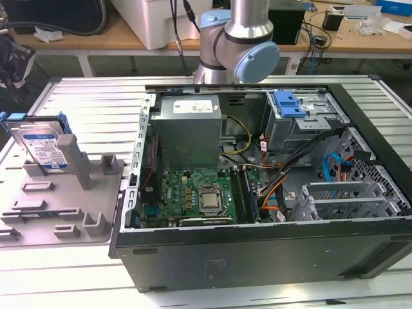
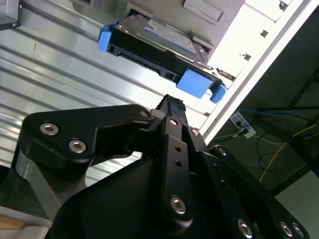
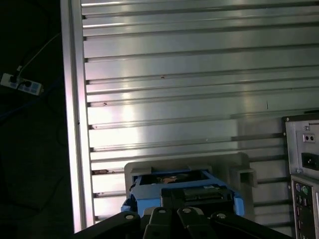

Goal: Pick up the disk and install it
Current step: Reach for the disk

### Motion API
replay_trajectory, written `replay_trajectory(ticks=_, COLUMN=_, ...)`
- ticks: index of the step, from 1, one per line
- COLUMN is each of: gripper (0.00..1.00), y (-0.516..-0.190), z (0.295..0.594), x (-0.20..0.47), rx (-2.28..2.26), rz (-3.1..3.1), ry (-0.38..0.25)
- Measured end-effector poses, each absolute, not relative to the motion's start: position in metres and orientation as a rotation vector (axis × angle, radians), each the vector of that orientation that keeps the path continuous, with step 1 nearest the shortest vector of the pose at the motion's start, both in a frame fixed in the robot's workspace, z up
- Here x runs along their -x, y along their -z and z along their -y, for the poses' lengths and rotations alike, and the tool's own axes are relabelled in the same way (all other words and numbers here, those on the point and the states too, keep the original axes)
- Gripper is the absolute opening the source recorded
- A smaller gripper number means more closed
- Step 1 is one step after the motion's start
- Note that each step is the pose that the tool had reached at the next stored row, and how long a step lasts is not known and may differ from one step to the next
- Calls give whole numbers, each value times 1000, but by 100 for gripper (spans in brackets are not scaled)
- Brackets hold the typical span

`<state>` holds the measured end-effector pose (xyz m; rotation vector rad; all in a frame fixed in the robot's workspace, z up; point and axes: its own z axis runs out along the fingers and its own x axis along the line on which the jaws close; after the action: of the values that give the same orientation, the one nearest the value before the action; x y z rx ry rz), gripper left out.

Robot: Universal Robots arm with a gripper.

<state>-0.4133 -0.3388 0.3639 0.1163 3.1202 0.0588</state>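
The disk [image 1: 42, 145], a silver drive with a white-and-blue label in a blue carrier frame, stands on edge in a slot of the grey fixture [image 1: 64, 199] at the exterior view's left. In the second wrist view the disk [image 2: 159, 42] lies beyond the tip of my black gripper [image 2: 172, 107], with a gap between them. In the first wrist view the gripper [image 3: 194, 199] overlaps the near edge of the disk [image 3: 149, 191]. Nothing is held.
An open computer case [image 1: 257, 257] lies on the ribbed metal table [image 1: 96, 109], right of the fixture. Inside are a grey power supply [image 1: 190, 129], a motherboard [image 1: 199, 196], cables, and a drive cage with a blue bracket [image 1: 290, 103]. The arm's base and shoulder stand behind the case.
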Motion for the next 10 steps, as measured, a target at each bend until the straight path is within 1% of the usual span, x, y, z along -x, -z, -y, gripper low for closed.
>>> replay_trajectory(ticks=10, gripper=11, y=-364, z=339, x=413, rx=-115, rz=-3121, ry=-50)
